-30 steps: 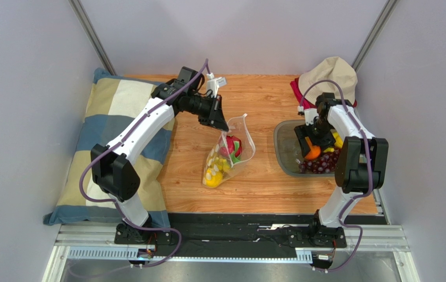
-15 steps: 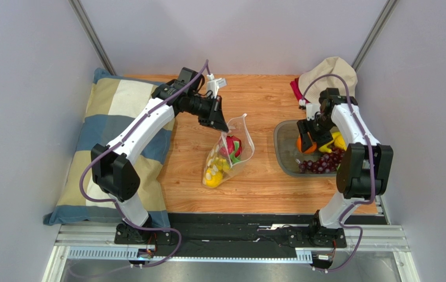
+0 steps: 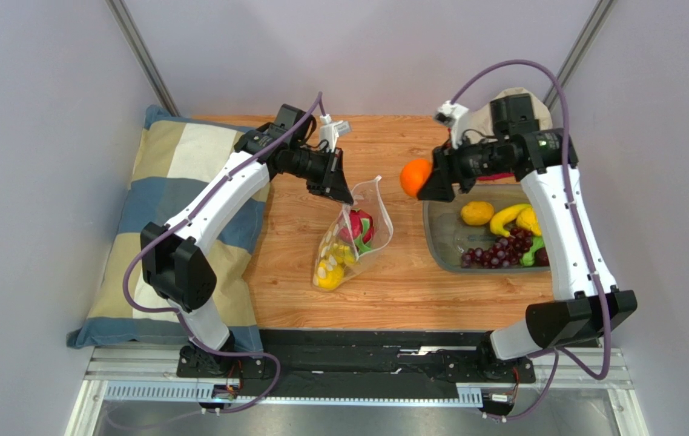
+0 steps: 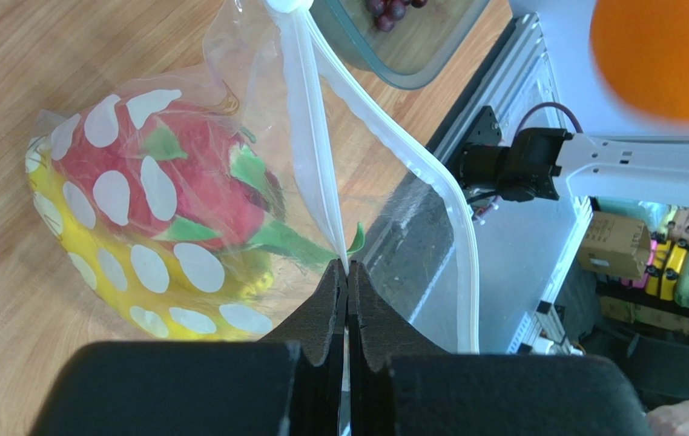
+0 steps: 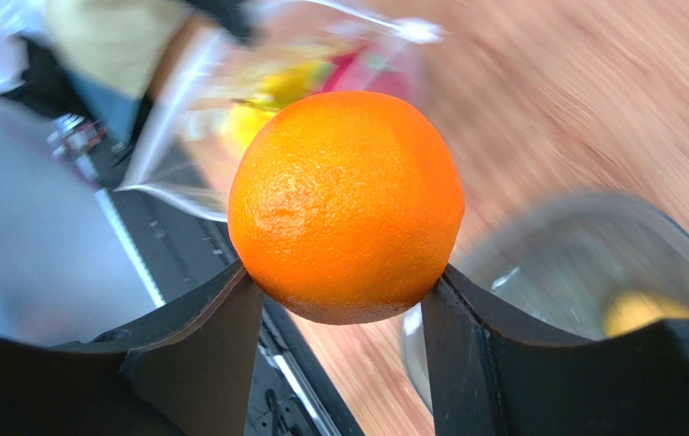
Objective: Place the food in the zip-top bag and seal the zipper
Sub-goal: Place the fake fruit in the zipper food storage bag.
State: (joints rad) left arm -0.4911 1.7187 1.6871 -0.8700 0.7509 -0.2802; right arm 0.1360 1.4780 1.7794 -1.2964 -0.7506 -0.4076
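Observation:
The clear dotted zip-top bag (image 3: 354, 236) lies mid-table with its mouth held up and open. A pink dragon fruit (image 4: 189, 177) and rounded yellow food (image 4: 93, 272) are inside it. My left gripper (image 3: 339, 191) is shut on the bag's whitish zipper strip (image 4: 307, 118) at the mouth edge. My right gripper (image 3: 423, 182) is shut on the orange (image 3: 414, 177) and holds it in the air between the bag's mouth and the tray. The orange is in the middle of the right wrist view (image 5: 346, 204). A yellow fruit (image 3: 476, 213), a banana (image 3: 508, 218) and dark purple grapes (image 3: 498, 252) lie in the grey tray (image 3: 441, 243).
A checked pillow (image 3: 171, 209) lies along the table's left side. A beige cap on a red cloth (image 3: 489, 113) sits at the back right behind the tray. Grey walls close in both sides.
My right gripper lifted the orange out of the tray and carried it up and left toward the bag's mouth. The left gripper and the bag have not moved.

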